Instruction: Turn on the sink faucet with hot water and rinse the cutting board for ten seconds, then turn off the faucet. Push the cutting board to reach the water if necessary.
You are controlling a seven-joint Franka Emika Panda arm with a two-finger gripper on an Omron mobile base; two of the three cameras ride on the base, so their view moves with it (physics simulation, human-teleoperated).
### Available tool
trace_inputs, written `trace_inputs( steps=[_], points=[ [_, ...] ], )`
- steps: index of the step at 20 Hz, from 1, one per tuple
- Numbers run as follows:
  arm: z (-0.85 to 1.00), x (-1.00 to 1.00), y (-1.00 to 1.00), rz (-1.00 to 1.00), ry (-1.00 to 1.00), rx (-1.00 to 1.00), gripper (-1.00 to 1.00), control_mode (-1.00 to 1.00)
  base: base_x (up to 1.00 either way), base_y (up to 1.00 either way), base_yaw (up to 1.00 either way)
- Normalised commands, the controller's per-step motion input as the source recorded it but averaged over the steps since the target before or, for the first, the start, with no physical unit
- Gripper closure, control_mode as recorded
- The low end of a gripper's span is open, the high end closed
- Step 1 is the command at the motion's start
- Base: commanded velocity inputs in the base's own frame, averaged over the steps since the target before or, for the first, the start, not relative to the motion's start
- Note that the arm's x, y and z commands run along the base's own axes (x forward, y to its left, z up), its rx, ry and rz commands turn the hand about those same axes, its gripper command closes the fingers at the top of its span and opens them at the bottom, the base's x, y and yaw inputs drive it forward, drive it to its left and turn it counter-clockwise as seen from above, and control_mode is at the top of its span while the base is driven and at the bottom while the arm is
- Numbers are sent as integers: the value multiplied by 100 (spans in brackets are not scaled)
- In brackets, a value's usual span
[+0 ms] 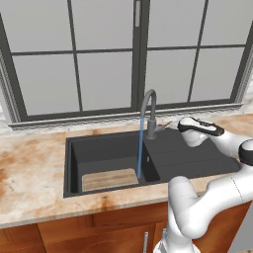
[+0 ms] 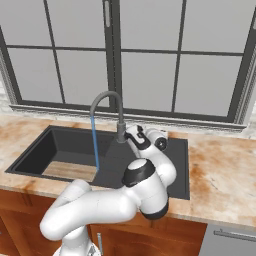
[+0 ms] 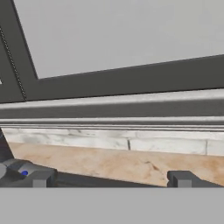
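Note:
The sink faucet (image 1: 149,112) (image 2: 118,114) stands at the back rim of the dark sink (image 1: 72,159) (image 2: 35,150). From its spout a thin blue stream of water (image 1: 141,148) (image 2: 94,145) runs into the basin. The stream lands at the right end of the cutting board (image 1: 109,179) (image 2: 69,171), which lies flat on the basin floor. Whether the water touches the board I cannot tell. My gripper (image 1: 173,126) (image 2: 134,134) (image 3: 111,179) hovers just right of the faucet's base, beside the small lever (image 1: 164,124). It is open, with nothing between its fingertips (image 3: 41,178).
The ribbed drainboard (image 1: 192,155) (image 2: 172,165) lies under my hand. A marbled counter (image 1: 29,178) (image 2: 220,170) surrounds the sink. A large window (image 1: 104,54) (image 3: 122,30) with a dark frame and sill rises close behind the faucet.

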Motion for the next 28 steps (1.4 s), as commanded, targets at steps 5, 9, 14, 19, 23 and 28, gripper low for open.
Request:
trace_inputs(
  steps=[5,9,14,19,23,28],
  points=[
    [0,2,11,0,0,0,-100,-100,0,0,0],
    [0,6,7,0,0,0,-100,-100,0,0,0],
    [0,9,10,0,0,0,-100,-100,0,0,0],
    [1,3,22,0,1,0,-100,-100,0,0,0],
    [2,0,29,0,0,0,-100,-100,0,0,0],
    [6,4,21,1,0,0,-100,-100,0,0,0]
  ],
)
